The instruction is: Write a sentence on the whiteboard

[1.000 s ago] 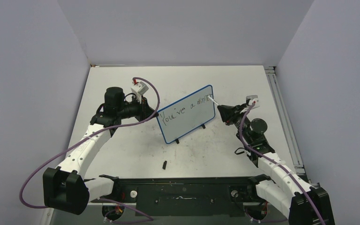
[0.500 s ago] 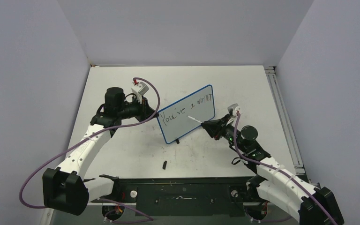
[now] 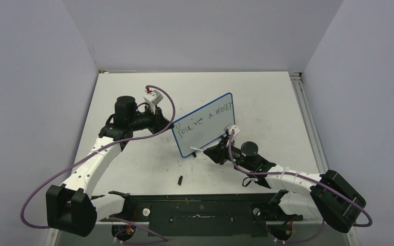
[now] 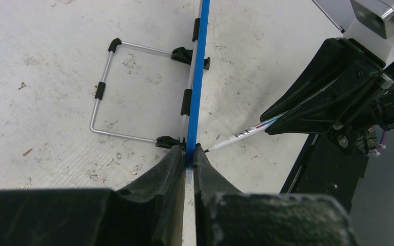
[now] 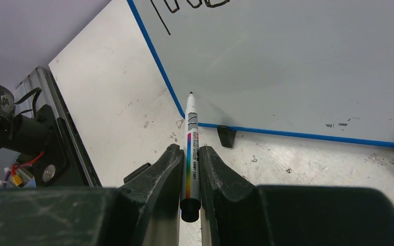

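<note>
Where the writing stands, from above: the sentence [image 3: 205,119] runs in one slanted line along the upper part of the whiteboard [image 3: 209,137], starting "You've a" and ending in a cramped word at the far corner that I cannot read for certain.
Whiteboard, from above: it stands upright on the table [image 3: 267,97], set at an angle between the two arms, its lower half bare.
Left tool, from above: the left tool [image 3: 170,124] sits at the board's near end.
Right tool, from above: the right tool [image 3: 205,151] is low by the board's bottom corner, the marker [image 3: 196,149] pointing at it.
Cap: a small dark cap [image 3: 180,180] lies on the table, well apart from the board.
Left wrist view: the left tool [image 4: 190,151] is clamped on the blue frame [image 4: 200,61]. A wire stand [image 4: 102,97] props the back, and the marker [image 4: 241,136] tip is just beside the writing face.
Right wrist view: the right tool [image 5: 190,154] is clamped on the marker [image 5: 191,138], whose tip sits at the frame's lower corner, near one of the black feet [image 5: 227,136]. Whether it touches I cannot tell.
Done: one line of words, by my reading.
Left: perhaps a second line, since the tip is low where bare board begins. Whether the sentence is complete I cannot judge.
</note>
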Controlling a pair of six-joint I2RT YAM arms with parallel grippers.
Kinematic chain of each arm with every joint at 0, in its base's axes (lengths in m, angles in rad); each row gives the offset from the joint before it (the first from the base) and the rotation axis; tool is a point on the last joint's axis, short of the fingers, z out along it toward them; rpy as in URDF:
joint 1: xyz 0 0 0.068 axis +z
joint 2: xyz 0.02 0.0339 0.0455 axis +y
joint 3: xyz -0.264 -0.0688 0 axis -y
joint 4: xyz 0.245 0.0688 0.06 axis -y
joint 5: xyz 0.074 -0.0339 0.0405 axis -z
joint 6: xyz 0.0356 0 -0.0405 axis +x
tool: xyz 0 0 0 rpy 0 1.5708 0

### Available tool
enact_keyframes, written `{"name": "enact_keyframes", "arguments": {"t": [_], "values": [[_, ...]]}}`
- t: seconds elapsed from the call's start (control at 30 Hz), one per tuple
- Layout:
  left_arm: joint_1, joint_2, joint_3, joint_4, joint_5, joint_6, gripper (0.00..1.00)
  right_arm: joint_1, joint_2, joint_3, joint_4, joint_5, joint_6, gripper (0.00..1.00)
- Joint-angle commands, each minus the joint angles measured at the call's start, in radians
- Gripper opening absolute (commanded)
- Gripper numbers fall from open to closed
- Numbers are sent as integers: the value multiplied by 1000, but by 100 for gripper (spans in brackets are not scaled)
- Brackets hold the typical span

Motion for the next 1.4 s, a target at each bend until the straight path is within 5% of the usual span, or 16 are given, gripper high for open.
{"name": "enact_keyframes", "arguments": {"t": [0.0,1.37], "values": [[-5,-22,-3,-3,3,-11,0,19,44,54,152,32,-13,5],[-6,-22,0,-3,8,-11,0,49,146,44,193,118,1,5]]}}
